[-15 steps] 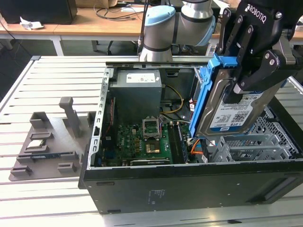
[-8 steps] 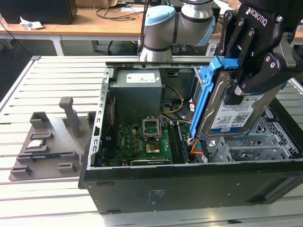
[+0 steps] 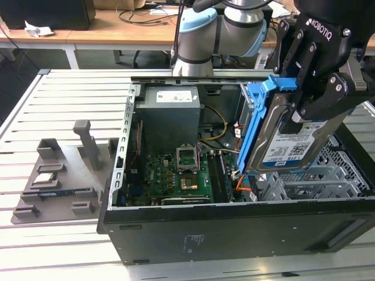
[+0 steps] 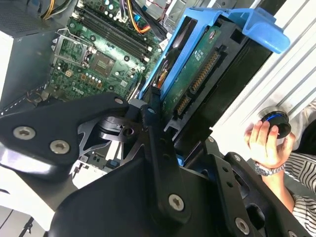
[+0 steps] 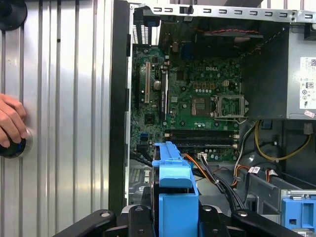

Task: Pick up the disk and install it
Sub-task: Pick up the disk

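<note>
The black claw is clamped on the disk, a flat silver hard drive with a white-and-blue barcoded label clipped into a blue plastic caddy. It holds the disk on edge, tilted, above the open black computer case that lies on the slatted metal table. Directly beneath sits the perforated silver drive cage, with orange and yellow cables bunched just beside it. The green motherboard and grey power supply box, white sticker on top, fill the rest of the case. At the exterior view's left, well apart, a grey moulded tray carries a small square silver chip. In the first wrist view a person's hand rests on a round black knob outside the case wall.
</note>
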Controlling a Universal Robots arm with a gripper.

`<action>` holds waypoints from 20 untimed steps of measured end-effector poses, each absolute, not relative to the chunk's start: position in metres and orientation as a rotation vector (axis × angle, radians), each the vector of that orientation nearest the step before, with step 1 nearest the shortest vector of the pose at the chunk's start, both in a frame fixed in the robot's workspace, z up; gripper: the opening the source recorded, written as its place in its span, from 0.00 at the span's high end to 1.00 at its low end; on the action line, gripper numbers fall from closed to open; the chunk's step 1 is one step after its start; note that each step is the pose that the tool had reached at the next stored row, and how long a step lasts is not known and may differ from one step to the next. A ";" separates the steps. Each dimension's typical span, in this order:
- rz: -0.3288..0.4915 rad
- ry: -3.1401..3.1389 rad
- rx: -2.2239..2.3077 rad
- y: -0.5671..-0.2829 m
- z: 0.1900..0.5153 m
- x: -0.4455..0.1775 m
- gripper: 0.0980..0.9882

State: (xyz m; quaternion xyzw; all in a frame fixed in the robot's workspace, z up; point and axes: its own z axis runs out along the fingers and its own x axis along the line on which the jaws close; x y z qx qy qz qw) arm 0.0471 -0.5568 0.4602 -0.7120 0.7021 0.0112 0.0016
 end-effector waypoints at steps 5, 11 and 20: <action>0.035 2.204 -2.235 -0.557 0.454 0.050 0.70; 0.035 2.204 -2.235 -0.557 0.451 0.059 0.70; 0.035 2.204 -2.235 -0.557 0.450 0.075 0.70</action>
